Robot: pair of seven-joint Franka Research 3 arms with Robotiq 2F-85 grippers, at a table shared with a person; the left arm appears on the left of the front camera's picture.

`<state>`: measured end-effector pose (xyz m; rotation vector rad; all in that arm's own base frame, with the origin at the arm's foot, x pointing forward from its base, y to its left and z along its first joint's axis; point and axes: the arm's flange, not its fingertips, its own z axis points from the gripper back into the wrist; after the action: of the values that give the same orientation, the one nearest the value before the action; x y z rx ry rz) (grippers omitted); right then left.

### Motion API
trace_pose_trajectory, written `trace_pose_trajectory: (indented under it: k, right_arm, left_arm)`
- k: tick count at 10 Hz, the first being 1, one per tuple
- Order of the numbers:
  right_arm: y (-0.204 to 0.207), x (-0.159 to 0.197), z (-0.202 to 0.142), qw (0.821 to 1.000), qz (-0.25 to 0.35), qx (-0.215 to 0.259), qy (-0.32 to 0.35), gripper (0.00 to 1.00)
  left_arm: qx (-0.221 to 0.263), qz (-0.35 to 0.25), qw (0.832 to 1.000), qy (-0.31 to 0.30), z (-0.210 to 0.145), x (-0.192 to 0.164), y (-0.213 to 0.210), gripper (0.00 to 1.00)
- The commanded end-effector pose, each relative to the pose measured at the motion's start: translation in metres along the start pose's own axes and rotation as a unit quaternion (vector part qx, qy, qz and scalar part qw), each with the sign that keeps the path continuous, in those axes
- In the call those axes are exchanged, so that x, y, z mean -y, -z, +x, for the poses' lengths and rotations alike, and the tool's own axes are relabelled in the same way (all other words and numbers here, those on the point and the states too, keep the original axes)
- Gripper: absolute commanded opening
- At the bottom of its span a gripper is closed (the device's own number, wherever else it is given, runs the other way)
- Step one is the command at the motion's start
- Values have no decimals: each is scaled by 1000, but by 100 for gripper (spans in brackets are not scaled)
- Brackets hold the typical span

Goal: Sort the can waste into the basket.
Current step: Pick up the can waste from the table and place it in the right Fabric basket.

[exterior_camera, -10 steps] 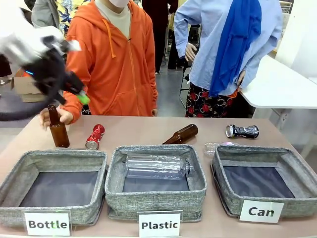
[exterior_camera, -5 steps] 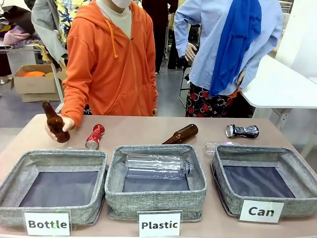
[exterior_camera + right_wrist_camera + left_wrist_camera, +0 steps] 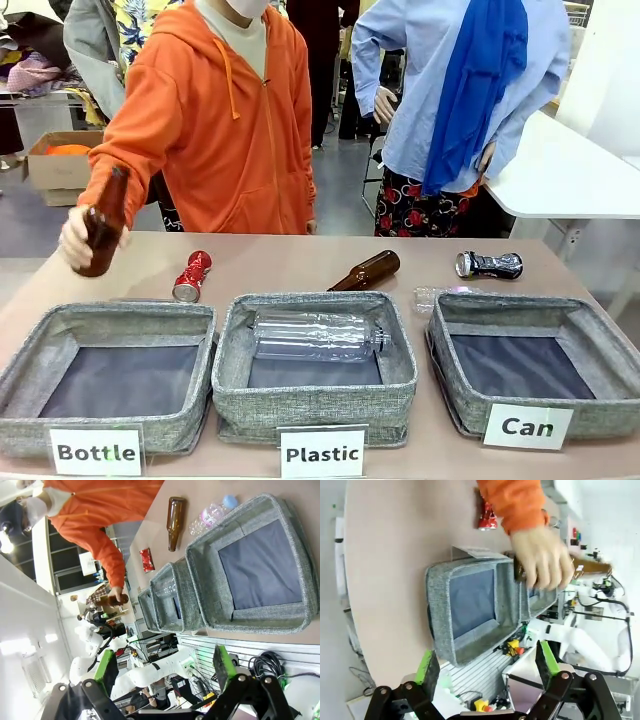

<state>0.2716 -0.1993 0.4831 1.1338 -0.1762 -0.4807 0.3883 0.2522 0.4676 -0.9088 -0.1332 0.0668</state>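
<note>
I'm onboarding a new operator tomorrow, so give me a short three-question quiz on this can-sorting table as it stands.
1. True or false: the grey woven basket labelled "Can" already holds a can.
2. Where does the red crushed drink can lie? A) inside the "Can" basket; B) on the tan table, behind the grey basket labelled "Bottle"; C) inside the basket labelled "Plastic".
3. Fill in: the person's hand holds a brown glass ______ above the table.
Key: 1 false; 2 B; 3 bottle.
</note>
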Motion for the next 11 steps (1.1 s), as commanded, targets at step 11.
trace_pose_trajectory:
  k: [11]
  right_arm:
    - [-2,0,-1,1000,5,-1,-12,100]
  left_arm:
    - [29,-73,996,-37,-54,-28,-46,100]
